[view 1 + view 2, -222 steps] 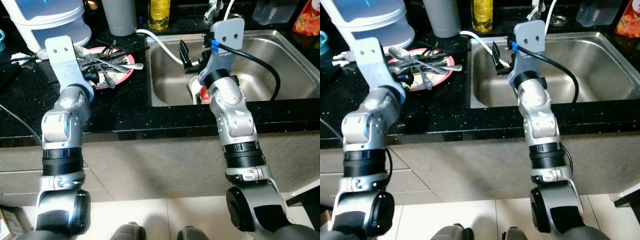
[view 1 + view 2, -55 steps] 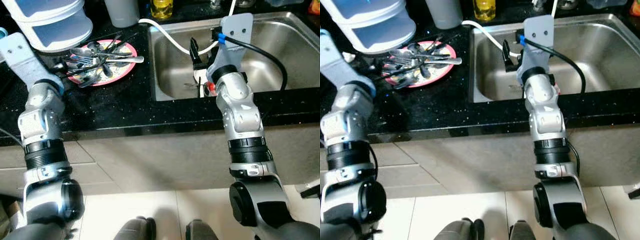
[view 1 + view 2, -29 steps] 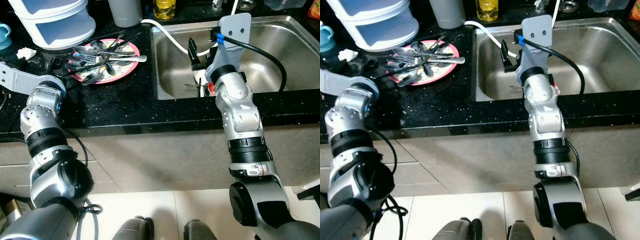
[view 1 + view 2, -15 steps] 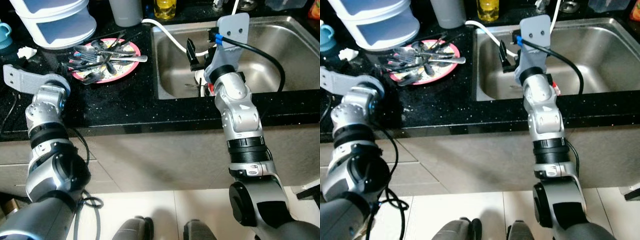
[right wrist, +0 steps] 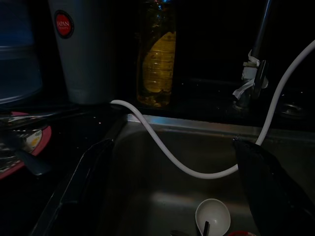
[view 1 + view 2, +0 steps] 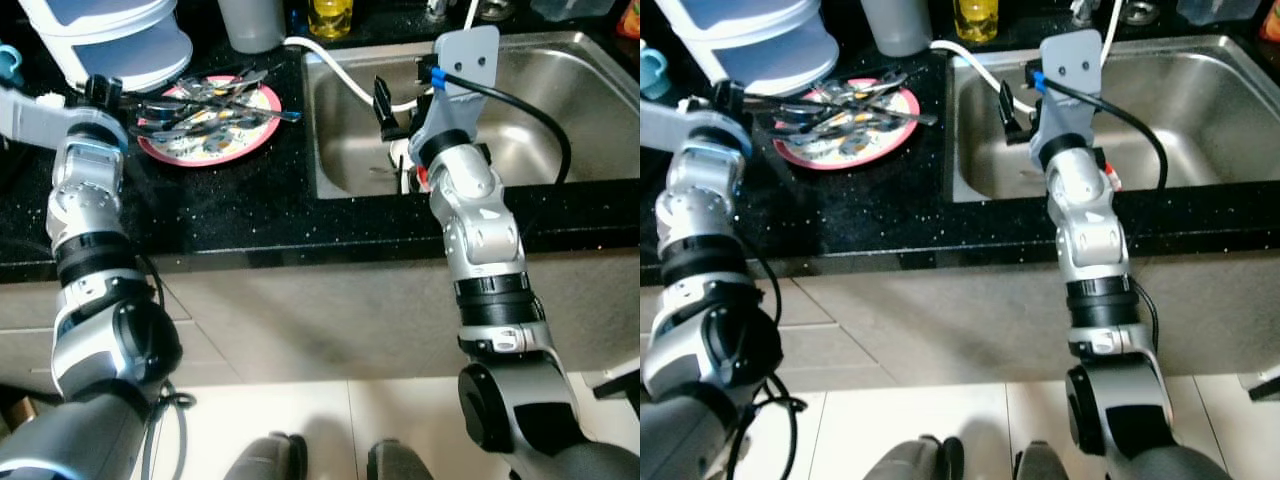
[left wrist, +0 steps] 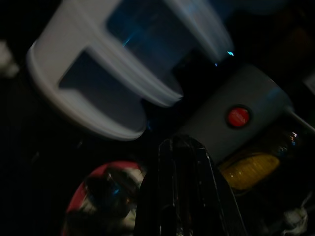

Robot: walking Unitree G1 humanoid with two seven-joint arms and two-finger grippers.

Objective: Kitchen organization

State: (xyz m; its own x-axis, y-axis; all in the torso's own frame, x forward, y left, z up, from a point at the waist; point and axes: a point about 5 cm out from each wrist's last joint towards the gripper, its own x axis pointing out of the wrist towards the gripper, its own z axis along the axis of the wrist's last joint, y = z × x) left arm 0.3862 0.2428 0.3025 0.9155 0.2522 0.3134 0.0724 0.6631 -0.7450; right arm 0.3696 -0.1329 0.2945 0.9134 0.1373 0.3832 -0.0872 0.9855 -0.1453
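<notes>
The black stone countertop [image 6: 240,200] runs past both arms, its far edge cut off at the top of the head views. The steel sink [image 6: 1200,110] is set into it; the right arm reaches over the near rim and hides part of the basin floor, and the sink's near right corner is cropped. The white stacked container [image 6: 110,35] behind the left gripper is cut off at the top, and it is smeared with blur in the left wrist view [image 7: 98,73]. The grey cylinder [image 5: 83,54] beside it shows a red round label, its upper part out of frame, as is that of the yellow bottle [image 5: 156,64].

The right gripper [image 5: 172,191] hangs above the sink with its two fingers spread wide apart and nothing between them. A white hose [image 5: 162,147] loops across the basin just beyond the fingers. Below the gap lies a white bowl or cup, with something red beside it too cropped to identify.

The left gripper [image 6: 100,92] sits at the edge of the pink plate [image 6: 215,150], whose heap of cutlery [image 6: 205,105] lies just to its right. In its wrist view the fingers [image 7: 184,191] merge into one dark, blurred mass, so I cannot tell whether they are parted or closed.
</notes>
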